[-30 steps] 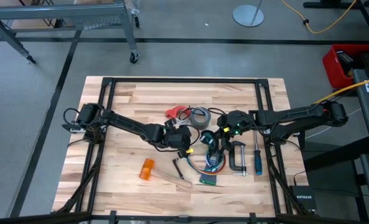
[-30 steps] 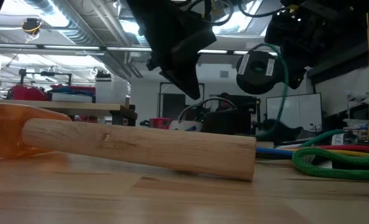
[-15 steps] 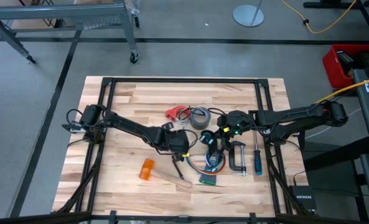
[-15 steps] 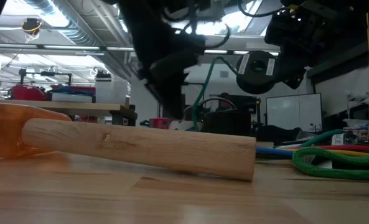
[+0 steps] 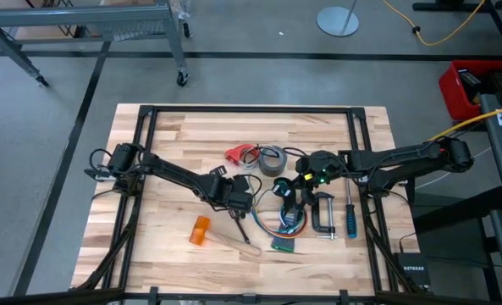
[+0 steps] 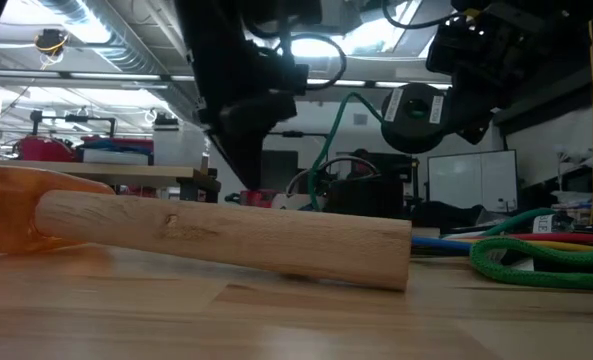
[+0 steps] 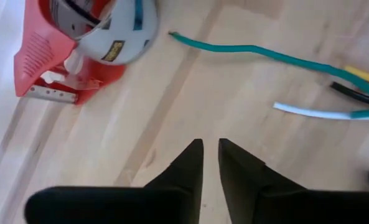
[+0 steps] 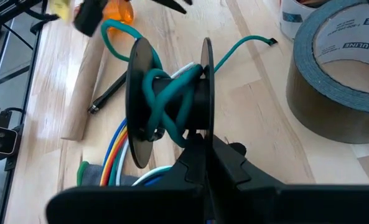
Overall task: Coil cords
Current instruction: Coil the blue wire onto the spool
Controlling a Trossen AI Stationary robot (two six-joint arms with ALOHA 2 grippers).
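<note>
Cords first: in your high view the green cord sits near the middle of the table, bunched with other coloured wires just ahead of the right gripper. The left gripper hangs over the wood just beside that bundle, with the orange-headed mallet nearer the table's front edge. A grey tape roll and a red plastic piece lie behind both grippers, and a black clamp and blue screwdriver lie to the right.

From your low view, the mallet's wooden handle fills the foreground. The black spool is lifted clear of the table on the right, a green strand trailing from it, and more green cord is heaped on the wood.

Your left wrist view shows the left fingers a narrow slit apart with nothing between them (bare wood below). The green cord's loose end lies ahead, near a white wire and the tape roll on its red dispenser.

Your right wrist view shows the right gripper clamped on the spool, green cord wound around its core, the tape roll beside it.
</note>
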